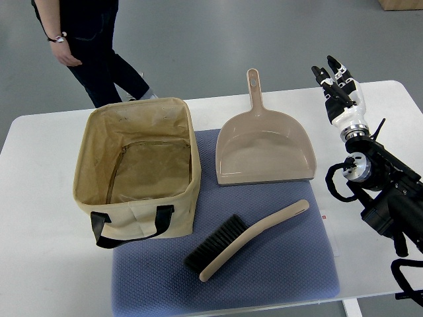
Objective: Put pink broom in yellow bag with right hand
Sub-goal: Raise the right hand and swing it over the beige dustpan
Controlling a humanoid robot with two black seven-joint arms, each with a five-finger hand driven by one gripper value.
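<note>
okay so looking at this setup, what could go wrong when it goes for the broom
The right hand is far from the broom, and the dustpan lies between them, so the arm could knock it. The broom looks longer than the bag is wide, so it may catch the rim or stick out.

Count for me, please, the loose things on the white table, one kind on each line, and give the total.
Open yellow canvas bag with black handles: 1
Beige-pink plastic dustpan: 1
Beige-pink hand broom with black bristles: 1
Blue-grey textured mat: 1
Total: 4
</note>
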